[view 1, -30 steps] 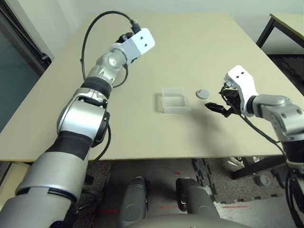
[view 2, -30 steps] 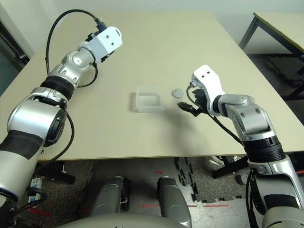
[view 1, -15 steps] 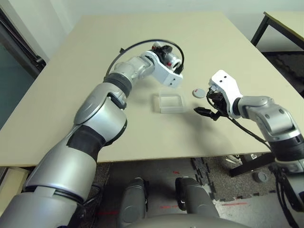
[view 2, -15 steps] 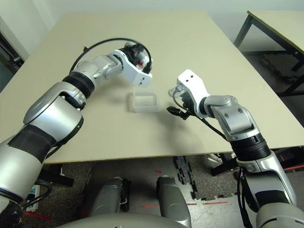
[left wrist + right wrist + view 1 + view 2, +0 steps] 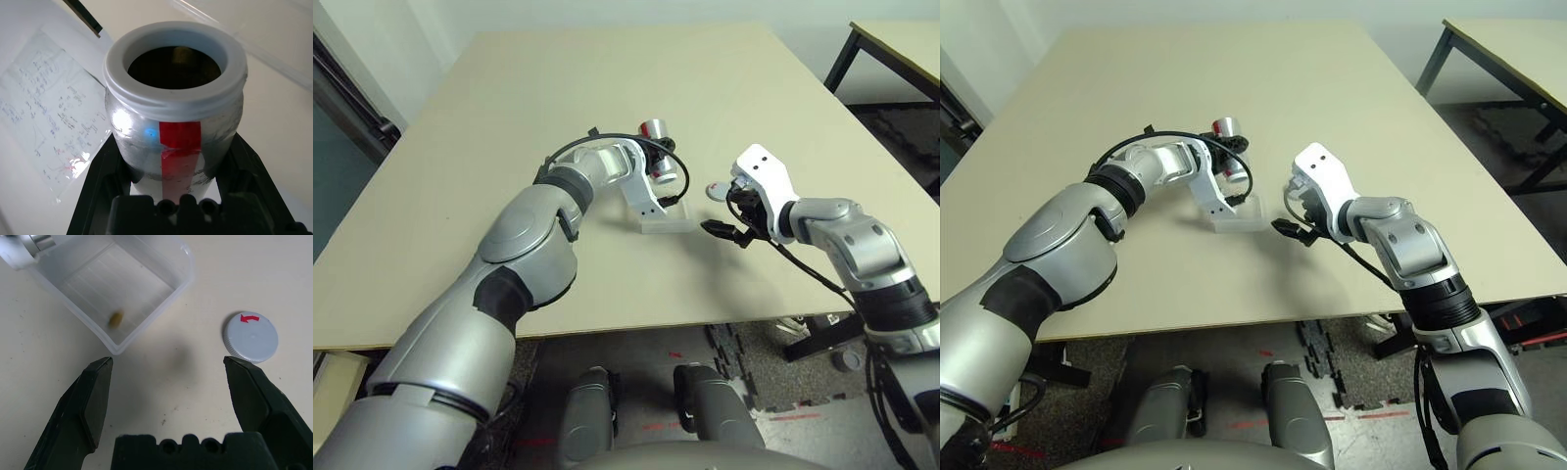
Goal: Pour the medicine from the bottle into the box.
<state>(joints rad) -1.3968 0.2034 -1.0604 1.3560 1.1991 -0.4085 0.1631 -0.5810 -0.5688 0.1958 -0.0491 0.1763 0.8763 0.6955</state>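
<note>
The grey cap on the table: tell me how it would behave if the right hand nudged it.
The cap is flat, low and round, lying face up, so it would probably slide rather than tip. It looks like thin plastic, likely light. Set on edge, its ridged rim could roll.

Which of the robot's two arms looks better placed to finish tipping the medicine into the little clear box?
The left. Its gripper already clamps the open silver-grey bottle with the red stripe above the clear plastic box, while the right gripper hangs open and empty beside the grey round cap.

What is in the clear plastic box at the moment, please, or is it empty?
Not empty: the right wrist view shows one small yellowish-brown pill lying on the floor of the box.
</note>
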